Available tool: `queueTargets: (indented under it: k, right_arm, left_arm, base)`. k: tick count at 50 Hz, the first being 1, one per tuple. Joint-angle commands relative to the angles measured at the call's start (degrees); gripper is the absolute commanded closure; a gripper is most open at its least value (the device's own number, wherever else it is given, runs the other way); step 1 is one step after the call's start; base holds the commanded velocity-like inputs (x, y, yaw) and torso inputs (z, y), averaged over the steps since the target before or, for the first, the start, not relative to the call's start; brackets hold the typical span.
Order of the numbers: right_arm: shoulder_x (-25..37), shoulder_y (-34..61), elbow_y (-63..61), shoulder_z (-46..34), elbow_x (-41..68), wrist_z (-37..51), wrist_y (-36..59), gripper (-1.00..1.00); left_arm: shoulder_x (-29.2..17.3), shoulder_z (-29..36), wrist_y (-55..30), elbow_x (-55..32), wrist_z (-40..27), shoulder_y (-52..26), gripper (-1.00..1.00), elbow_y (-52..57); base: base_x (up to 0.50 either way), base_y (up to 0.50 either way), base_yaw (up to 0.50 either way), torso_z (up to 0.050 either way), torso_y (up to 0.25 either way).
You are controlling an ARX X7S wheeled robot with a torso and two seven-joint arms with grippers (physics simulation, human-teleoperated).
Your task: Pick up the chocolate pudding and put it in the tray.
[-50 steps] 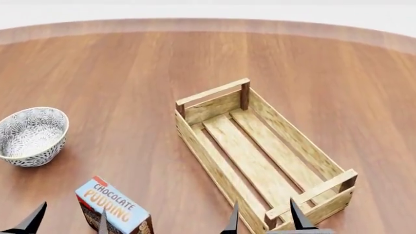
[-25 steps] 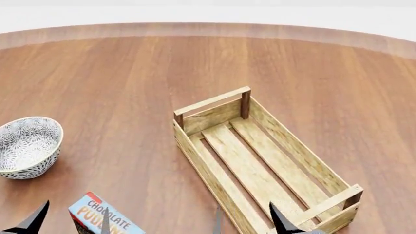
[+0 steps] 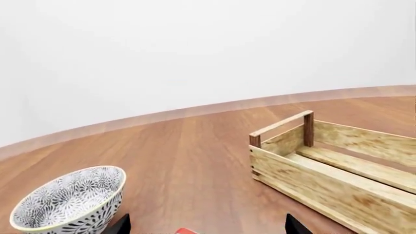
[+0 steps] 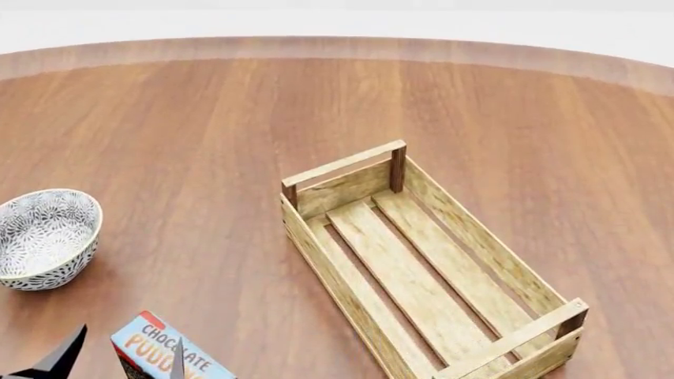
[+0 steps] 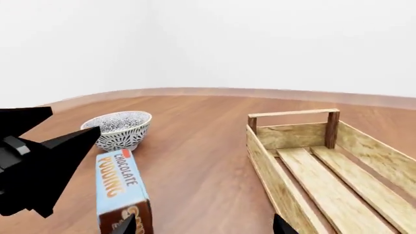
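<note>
Light-blue, orange-lettered chocolate pudding; grey-white patterned bowl.

Small rectangular carton of chocolate pudding, light-blue top with orange lettering and dark brown side, resting on the wooden tabletop at the near left, cut off by the lower edge of the head view; seen whole-topped in the right wrist view. Oblong light-wood slatted tray, low-sided with raised bar handles at both ends, lying diagonally well apart to the right, nothing inside.
</note>
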Motion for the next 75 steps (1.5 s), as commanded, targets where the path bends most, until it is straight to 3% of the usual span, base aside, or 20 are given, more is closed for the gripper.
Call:
queueTargets:
  k: [1, 23, 55, 75]
  right_arm:
    - [1.1, -2.9, 0.3, -2.2, -1.5, -1.7, -2.7, -1.0]
    - [0.3, -3.9, 4.3, -5.3, -5.4, -1.3, -6.9, -1.0]
    - [-1.9, 7.1, 5.5, -8.9, -7.4, 0.5, 8.0, -1.0]
    - [-3.0, 11.0, 10.6, -11.6, -9.8, 0.7, 8.7, -1.0]
  left_arm:
    - [-0.5, 0.4, 0.6, -0.4, -0.6, 1.3, -1.0, 0.7]
    - [-1.4, 1.1, 1.7, -0.9, -1.7, 3.3, -1.0, 1.2]
    - [-2.1, 1.8, 2.6, -2.4, -2.4, 2.9, -1.0, 0.0]
    - [-2.1, 2.7, 3.3, -3.0, -2.6, 2.1, -1.0, -1.7]
  base:
    - [0.0, 0.0, 0.0, 0.0, 0.0]
    - [0.0, 0.0, 0.0, 0.0, 0.0]
    - [0.0, 0.0, 0.0, 0.0, 0.0]
    - [0.0, 0.0, 0.0, 0.0, 0.0]
